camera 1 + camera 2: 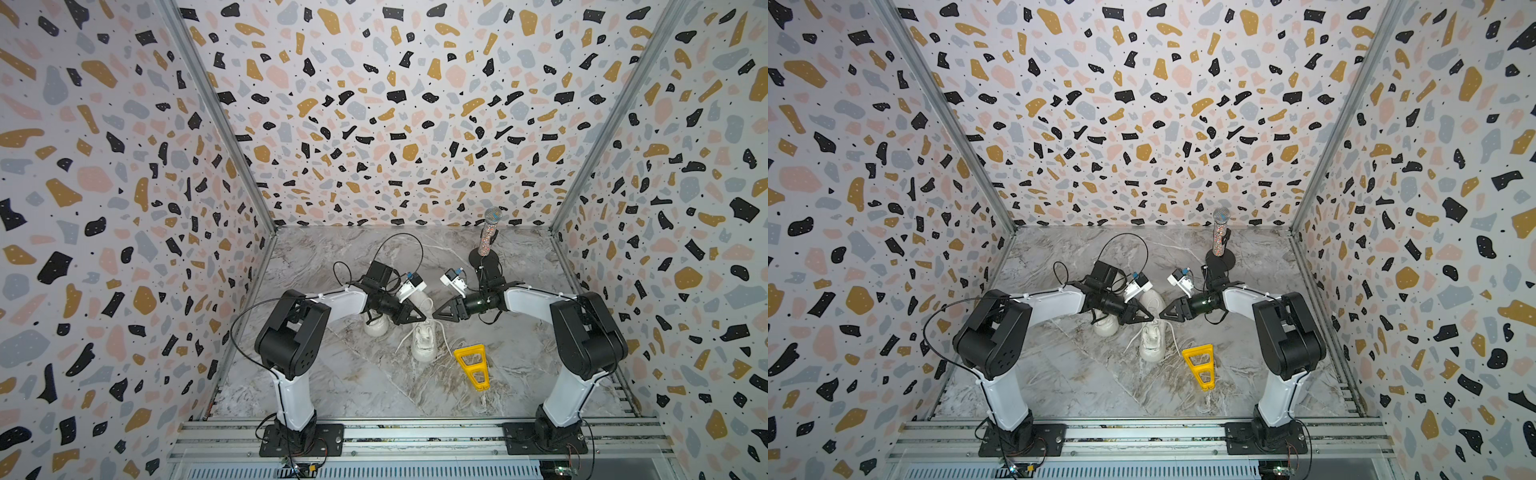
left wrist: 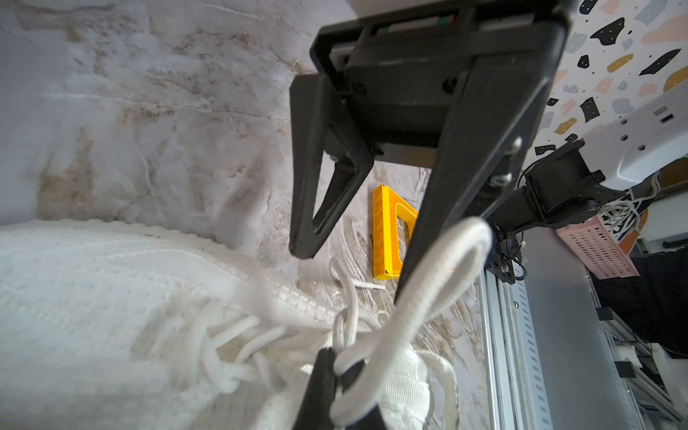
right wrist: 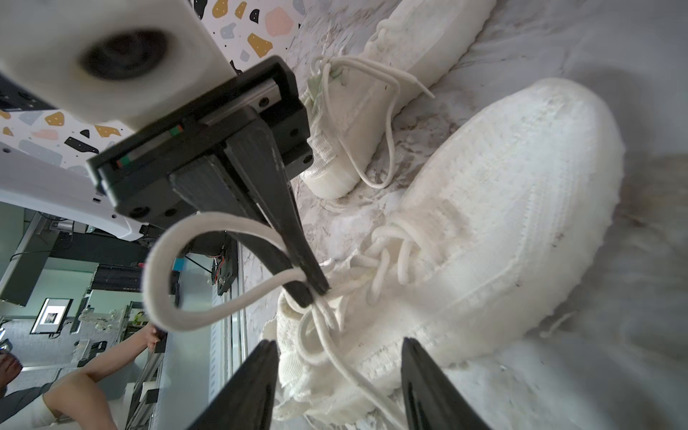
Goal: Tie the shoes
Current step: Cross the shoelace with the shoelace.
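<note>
Two white shoes lie on the marble floor, the nearer shoe [image 1: 424,343] [image 1: 1151,343] [image 3: 502,223] under my left gripper. Most of the other shoe [image 1: 376,326] [image 3: 372,93] is hidden below my left arm. Over the nearer shoe's laces, my left gripper [image 1: 423,320] [image 2: 337,357] [image 3: 314,294] is shut on a white lace loop [image 2: 439,283] [image 3: 163,268] that arcs up from the knot. My right gripper [image 1: 435,313] [image 2: 352,273] [image 3: 340,357] faces it tip to tip. It is open, its fingers [image 3: 260,372] apart in the air just right of the shoe with nothing held between them.
A yellow triangular frame [image 1: 471,365] [image 2: 387,238] lies right of the nearer shoe. At the back right a glittery microphone [image 1: 488,237] stands on a black round base. Patterned walls close three sides, and the aluminium rail [image 1: 415,432] runs along the front.
</note>
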